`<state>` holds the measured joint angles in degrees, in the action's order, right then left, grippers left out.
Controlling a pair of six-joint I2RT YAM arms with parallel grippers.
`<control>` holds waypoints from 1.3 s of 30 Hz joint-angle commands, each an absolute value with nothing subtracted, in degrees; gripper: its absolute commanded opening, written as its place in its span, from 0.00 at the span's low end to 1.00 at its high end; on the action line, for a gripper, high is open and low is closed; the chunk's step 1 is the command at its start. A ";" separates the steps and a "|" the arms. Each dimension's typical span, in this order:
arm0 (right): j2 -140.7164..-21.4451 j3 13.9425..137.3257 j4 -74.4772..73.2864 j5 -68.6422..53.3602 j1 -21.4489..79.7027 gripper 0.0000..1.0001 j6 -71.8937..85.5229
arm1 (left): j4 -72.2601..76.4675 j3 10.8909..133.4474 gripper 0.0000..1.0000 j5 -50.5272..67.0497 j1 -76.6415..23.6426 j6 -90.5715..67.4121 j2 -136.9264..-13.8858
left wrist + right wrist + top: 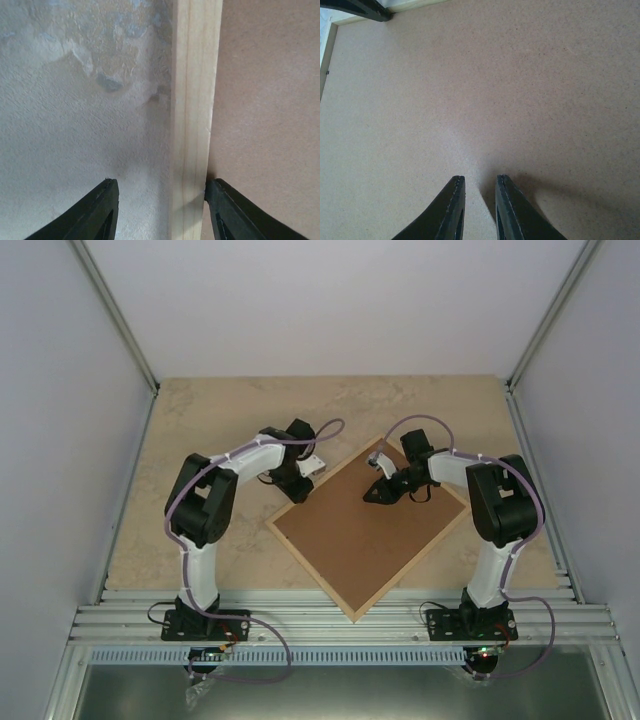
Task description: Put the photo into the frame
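Top external first. Shows the frame (352, 614) lying flat on the surface (200, 440), turned diamond-wise between the two arms, with a brown backing panel (365, 530) sitting inside its rim. Can't spot the photo anywhere in any view, so no saying where it lies or how far from either hand.

Handling-wise, guessing here: looks light and stiff, being thin pale wood slats, but probably a bit wobbly at the corners if lifted by one end. Best to pinch a slat mid-length rather than at a corner, with one finger outside and one inside the rim. As for the photo, expect floppy paper, easy to crease and fiddly to lift off a flat top, so go for an edge.

Over to the left wrist view. Left hand (160, 212) released, straddling the upper-left slat: one finger out over the bare surface and clear of the wood, the other just beside the slat's inner edge on the panel side. Not squeezing anything yet.

Right wrist view. Right hand (480, 200) barely parted, slim gap, empty, tips low over the panel, inside the frame's far half. Can't tell whether actually touching it.
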<state>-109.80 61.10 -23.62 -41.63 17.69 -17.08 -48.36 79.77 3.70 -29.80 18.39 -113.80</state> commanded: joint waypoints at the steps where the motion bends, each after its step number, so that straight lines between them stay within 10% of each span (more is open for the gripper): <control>1: -112.55 60.14 -23.12 -35.00 17.05 0.20 -17.23 | -51.45 84.10 0.52 13.87 -28.08 17.45 -115.57; 39: -112.24 60.12 -23.39 -35.03 17.05 0.20 -17.05 | -49.78 81.38 0.41 12.00 -27.59 18.53 -110.43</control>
<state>-109.80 61.10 -23.55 -41.63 17.63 -17.06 -48.29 79.42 9.96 -27.73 18.59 -112.73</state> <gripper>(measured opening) 0.204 0.415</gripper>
